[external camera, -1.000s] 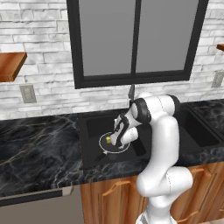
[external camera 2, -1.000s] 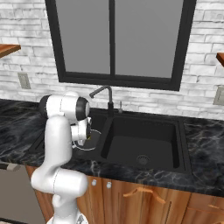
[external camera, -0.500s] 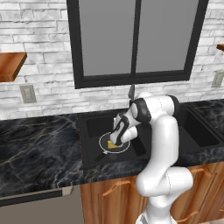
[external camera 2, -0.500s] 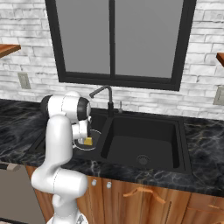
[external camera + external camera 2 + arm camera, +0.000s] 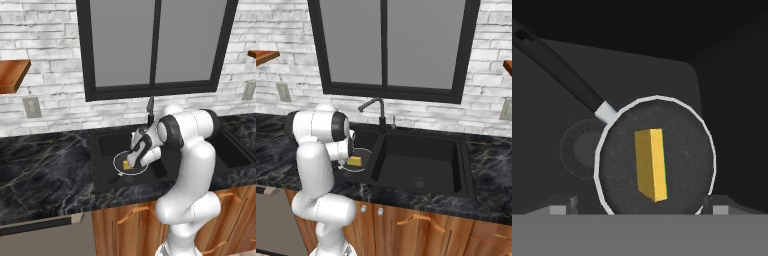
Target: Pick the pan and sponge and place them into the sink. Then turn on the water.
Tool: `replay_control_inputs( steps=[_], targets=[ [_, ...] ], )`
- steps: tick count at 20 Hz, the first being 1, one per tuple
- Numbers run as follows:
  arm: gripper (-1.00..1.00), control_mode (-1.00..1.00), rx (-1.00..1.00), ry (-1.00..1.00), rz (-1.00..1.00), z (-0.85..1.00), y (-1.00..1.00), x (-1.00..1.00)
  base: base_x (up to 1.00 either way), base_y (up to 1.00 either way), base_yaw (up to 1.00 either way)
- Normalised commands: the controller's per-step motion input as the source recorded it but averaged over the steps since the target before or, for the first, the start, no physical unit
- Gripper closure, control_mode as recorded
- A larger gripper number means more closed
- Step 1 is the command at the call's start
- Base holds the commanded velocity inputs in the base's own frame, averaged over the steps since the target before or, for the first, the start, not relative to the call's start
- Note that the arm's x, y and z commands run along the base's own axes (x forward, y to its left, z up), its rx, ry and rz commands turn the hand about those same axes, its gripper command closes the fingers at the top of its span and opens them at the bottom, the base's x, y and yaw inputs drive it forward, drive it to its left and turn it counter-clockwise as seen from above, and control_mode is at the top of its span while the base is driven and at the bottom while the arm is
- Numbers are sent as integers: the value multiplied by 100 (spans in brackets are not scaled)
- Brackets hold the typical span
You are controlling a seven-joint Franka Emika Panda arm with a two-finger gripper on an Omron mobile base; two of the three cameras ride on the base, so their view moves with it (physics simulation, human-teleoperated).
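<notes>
The yellow sponge [image 5: 651, 163] lay in the middle of the round dark pan [image 5: 682, 165], which sat on the floor of the sink's [image 5: 107, 145] left basin. The hand view showed the pan's handle [image 5: 564, 72] running to about 10 o'clock and a drain beneath its 9 o'clock edge, the drain hidden from the base views. The right base view showed the faucet [image 5: 377, 112] at the sponge's 1 o'clock. The gripper [image 5: 134, 161] hung over the sponge, jaws spread wide, holding nothing.

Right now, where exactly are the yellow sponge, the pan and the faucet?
sponge [image 5: 652, 164]: hand view, on its yellow front face.
pan [image 5: 687, 150]: hand view, on the bare dark bottom right of the sponge.
faucet [image 5: 381, 111]: right base view, on the upright stem below the bend.
</notes>
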Motion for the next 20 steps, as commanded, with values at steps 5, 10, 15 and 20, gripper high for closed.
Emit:
replay_control_inputs(
  steps=[5, 10, 15, 20],
  targets=[
    [-100, -100, 9, 0, -8, 63, -21, -89, 0, 0, 0],
    [-100, -100, 11, 2, -17, 89, -43, -41, 0, 0, 0],
    [-100, -100, 13, 13, -27, 100, -59, 3, 0, 0, 0],
    [-100, -100, 14, 14, -27, 92, -59, 9, 0, 0, 0]
  ],
)
